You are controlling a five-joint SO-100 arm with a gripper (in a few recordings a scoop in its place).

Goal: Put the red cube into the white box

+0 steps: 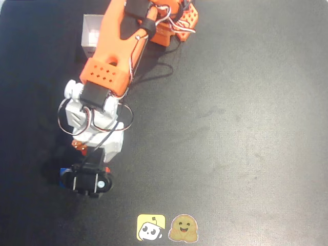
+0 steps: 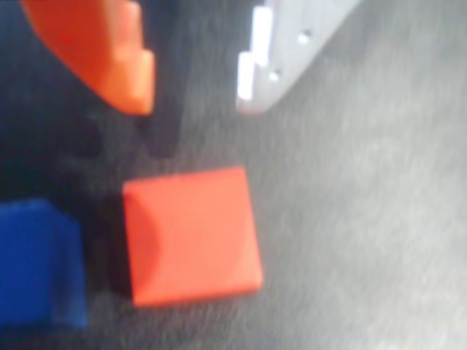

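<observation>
In the wrist view the red cube (image 2: 191, 235) lies flat on the dark table, just below my gripper (image 2: 193, 102). The gripper is nearly shut: its orange finger (image 2: 124, 65) and white finger (image 2: 270, 65) stand slightly apart with only table between them, short of the cube. From overhead the gripper (image 1: 82, 151) sits at the lower left, and the black wrist camera (image 1: 89, 179) covers most of the red cube, leaving a red sliver (image 1: 107, 170). The white box (image 1: 92, 36) stands at the upper left, partly hidden by the orange arm.
A blue cube (image 2: 40, 266) sits close to the left of the red cube, with a narrow gap; overhead only its edge (image 1: 64, 171) shows. Two stickers (image 1: 150, 227) (image 1: 184, 228) lie at the front edge. The orange base (image 1: 177, 23) stands at the top.
</observation>
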